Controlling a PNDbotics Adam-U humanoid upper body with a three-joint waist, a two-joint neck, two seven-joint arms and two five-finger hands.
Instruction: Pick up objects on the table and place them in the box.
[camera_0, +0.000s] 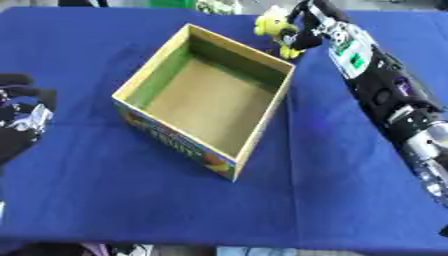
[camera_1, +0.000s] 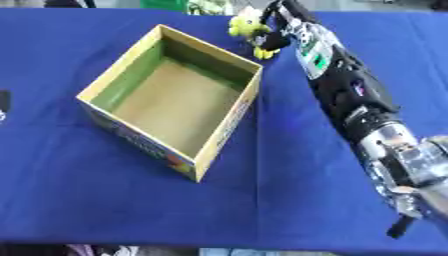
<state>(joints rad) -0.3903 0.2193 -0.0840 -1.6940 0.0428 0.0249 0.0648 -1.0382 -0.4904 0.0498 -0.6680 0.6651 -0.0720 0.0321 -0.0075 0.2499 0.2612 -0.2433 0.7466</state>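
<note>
A yellow-green plush toy with yellow feet sits on the blue table just past the far right corner of the open cardboard box. My right hand reaches in from the right along its black forearm and is against the toy, fingers curled round its right side. The box looks empty inside, showing bare brown floor and green inner walls. My left hand rests at the left edge of the left eye view, well away from the box, its fingers relaxed.
The blue cloth table stretches wide in front of and to the left of the box. My right forearm lies diagonally across the table's right side. Green and pale items show beyond the far edge.
</note>
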